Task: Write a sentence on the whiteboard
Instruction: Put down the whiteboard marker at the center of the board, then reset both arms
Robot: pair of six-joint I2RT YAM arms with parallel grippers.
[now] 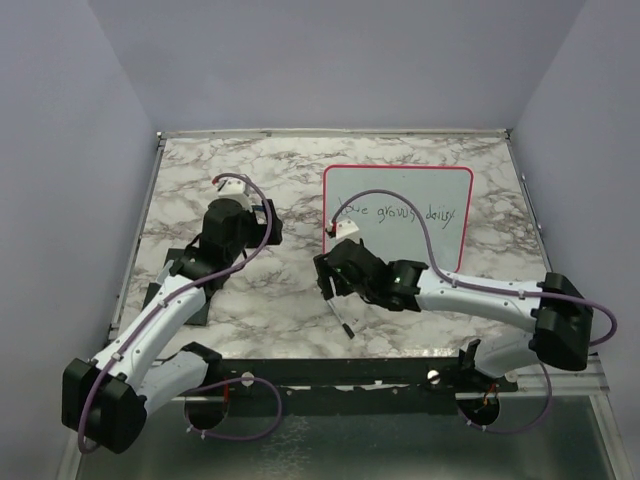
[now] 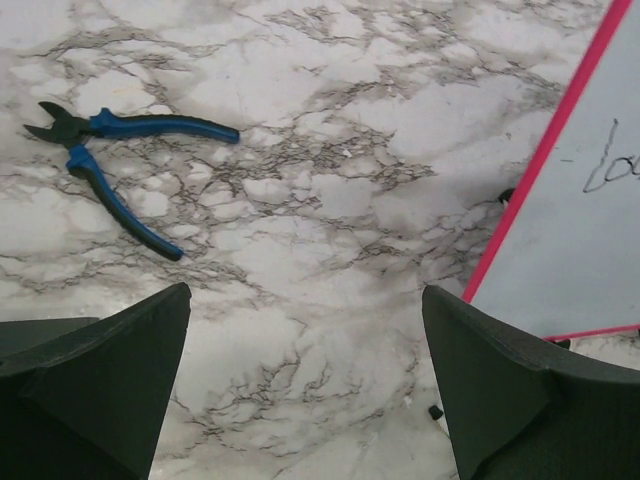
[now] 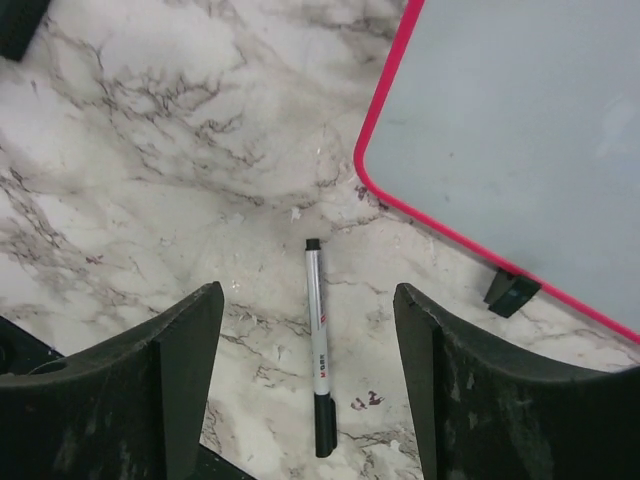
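Looking down through the right wrist camera, we see the right gripper (image 3: 303,295) spread wide with nothing in it: the slim silver marker pen with black ends (image 3: 317,350) lies loose on the grey-veined white marble tabletop (image 3: 150,120), in the gap between the two dark fingers and touching neither. Its long axis runs from 12 to 6 o'clock in that view, parallel to the finger faces, so we judge that a plain closing would pinch it across the barrel if it has to be taken up again. The large flat white rectangular whiteboard with the thin red-pink frame (image 1: 445,185) lies at about 1 o'clock from the pen, its rounded corner near the pen's upper end but apart from it. On it the one line of thin dark handwritten words (image 1: 395,213) spans the width, so we take the writing as done. The left gripper (image 2: 305,300) is likewise wide open and empty, over marble with blue-handled pliers lying on it at 9 o'clock of the board; the right arm is clearly the nearer to both pen and board
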